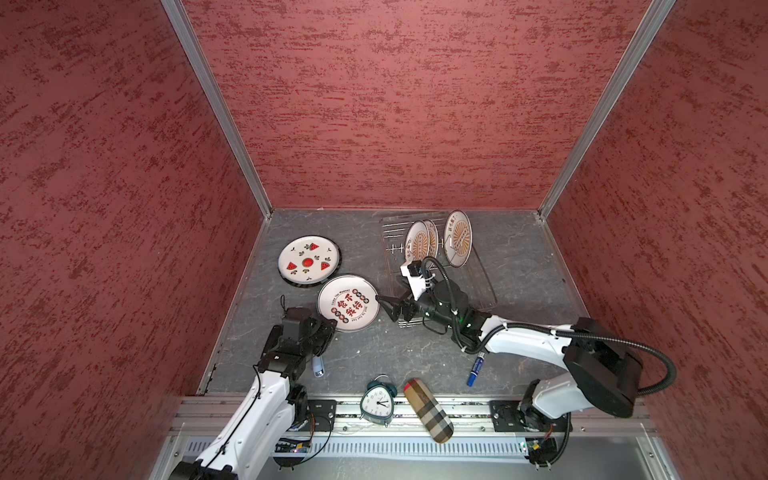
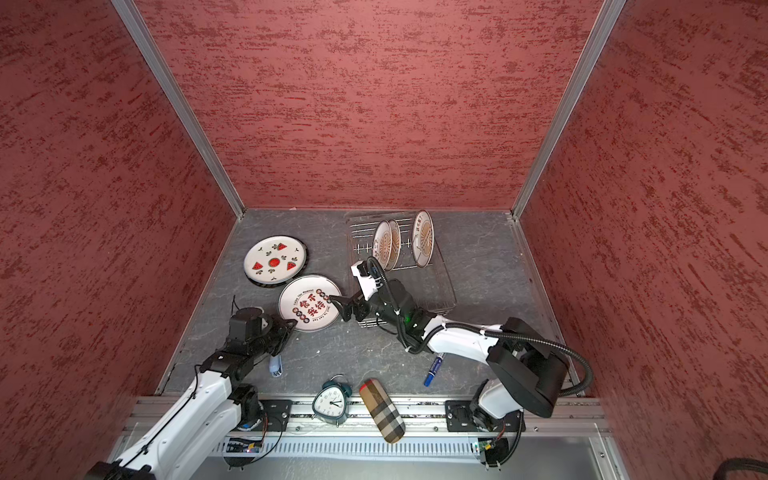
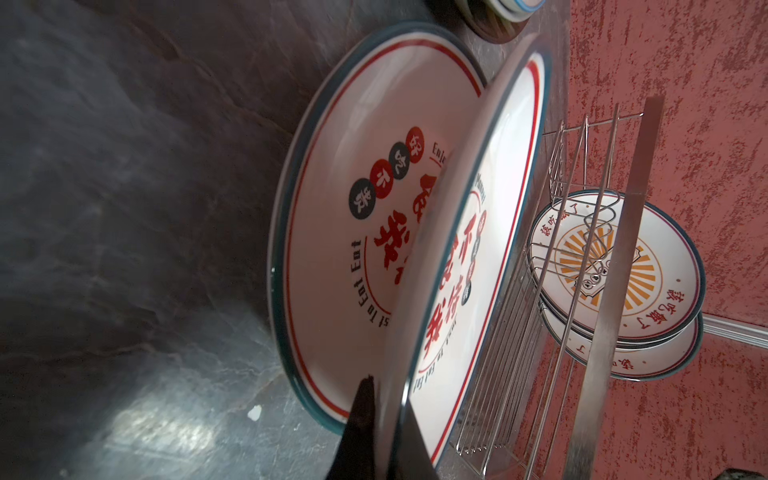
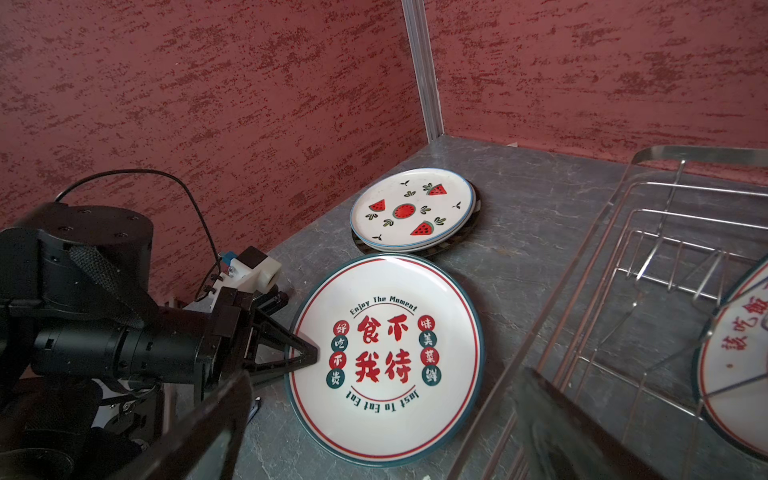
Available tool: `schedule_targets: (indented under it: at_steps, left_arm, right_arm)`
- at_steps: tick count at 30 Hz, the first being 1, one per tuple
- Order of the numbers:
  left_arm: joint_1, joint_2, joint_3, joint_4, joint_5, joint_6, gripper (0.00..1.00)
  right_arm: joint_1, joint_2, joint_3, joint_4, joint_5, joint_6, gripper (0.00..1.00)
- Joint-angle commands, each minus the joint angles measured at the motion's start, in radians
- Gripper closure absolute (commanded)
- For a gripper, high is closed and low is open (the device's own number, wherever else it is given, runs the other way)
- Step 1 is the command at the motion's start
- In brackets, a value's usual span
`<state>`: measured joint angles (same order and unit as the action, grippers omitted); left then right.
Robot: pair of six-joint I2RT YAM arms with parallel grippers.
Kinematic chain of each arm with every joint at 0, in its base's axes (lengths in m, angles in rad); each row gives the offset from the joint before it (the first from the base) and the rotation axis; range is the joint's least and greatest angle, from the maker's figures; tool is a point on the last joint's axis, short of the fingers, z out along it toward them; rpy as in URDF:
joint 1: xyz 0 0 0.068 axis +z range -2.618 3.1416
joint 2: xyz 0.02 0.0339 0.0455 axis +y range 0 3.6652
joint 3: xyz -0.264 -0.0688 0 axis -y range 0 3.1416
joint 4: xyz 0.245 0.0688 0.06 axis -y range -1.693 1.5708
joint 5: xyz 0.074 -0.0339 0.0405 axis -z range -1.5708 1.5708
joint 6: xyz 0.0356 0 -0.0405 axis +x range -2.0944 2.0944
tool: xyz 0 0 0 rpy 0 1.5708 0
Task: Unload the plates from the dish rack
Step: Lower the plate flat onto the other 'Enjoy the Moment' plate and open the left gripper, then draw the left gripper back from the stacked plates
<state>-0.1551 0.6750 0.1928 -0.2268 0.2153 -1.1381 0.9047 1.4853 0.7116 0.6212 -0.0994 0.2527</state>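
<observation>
Left wrist view: my left gripper (image 3: 386, 405), at the lower centre of the frame, is clenched on the rim of a red-character plate (image 3: 503, 199). This plate tilts over a second plate of the same print (image 3: 332, 249), which lies flat on the table (image 3: 124, 208). In both top views the pair sits just left of centre, outside the dish rack (image 1: 478, 282). My right gripper (image 1: 388, 308) hangs released and empty between that pair and the lower corner of the rack. Its upper fingertip is close to the plate's rim, but I cannot tell whether they touch.

Further left in a top view, the watermelon plate (image 1: 307, 262) tops a small stack. The right wrist view shows a dark-rimmed plate (image 4: 468, 230) under it. All of these are out of the rack.

Right of centre, three sunburst plates (image 1: 457, 237) stand upright between the prongs at the upper end of the rack. No plate shows on its lower grid section.

I judge the unloading past halfway. The held plate needs setting down and releasing, and then the three upright plates are left to lift out.
</observation>
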Motion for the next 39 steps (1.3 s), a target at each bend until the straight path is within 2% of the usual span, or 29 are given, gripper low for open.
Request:
schedule_targets:
  at_steps: [1, 12, 15, 17, 20, 23, 25, 28, 36, 39]
  left_arm:
    - [0.014, -0.008, 0.022, 0.057, -0.011, -0.018, 0.99]
    - [0.028, 0.062, 0.014, 0.106, 0.013, -0.019, 0.91]
    - [0.032, 0.066, 0.009, 0.117, 0.013, -0.02, 0.87]
    - [0.033, 0.066, 0.007, 0.113, 0.011, -0.02, 0.78]
    - [0.037, 0.059, 0.009, 0.098, 0.001, -0.012, 0.76]
    - [0.043, 0.049, 0.009, 0.084, -0.008, -0.007, 0.67]
    - [0.042, 0.043, 0.01, 0.08, -0.018, -0.002, 0.5]
    - [0.041, 0.038, 0.011, 0.065, -0.047, 0.003, 0.36]
    - [0.036, 0.025, 0.031, -0.002, -0.167, 0.024, 0.35]
    - [0.028, 0.035, 0.026, 0.016, -0.178, 0.023, 0.37]
  right_arm:
    - [0.01, -0.011, 0.025, 0.006, 0.03, -0.022, 0.01]
    - [0.013, -0.002, 0.044, -0.01, 0.033, -0.028, 0.01]
    - [0.013, 0.005, 0.05, -0.017, 0.035, -0.027, 0.01]
    - [0.014, 0.009, 0.052, -0.017, 0.034, -0.028, 0.01]
    - [0.014, 0.015, 0.053, -0.017, 0.04, -0.026, 0.01]
    - [0.014, 0.02, 0.056, -0.021, 0.045, -0.024, 0.01]
    - [0.014, 0.023, 0.058, -0.022, 0.05, -0.025, 0.01]
    - [0.016, 0.026, 0.06, -0.021, 0.052, -0.024, 0.01]
    - [0.016, 0.032, 0.059, -0.016, 0.054, -0.023, 0.01]
    - [0.016, 0.038, 0.062, -0.015, 0.055, -0.023, 0.01]
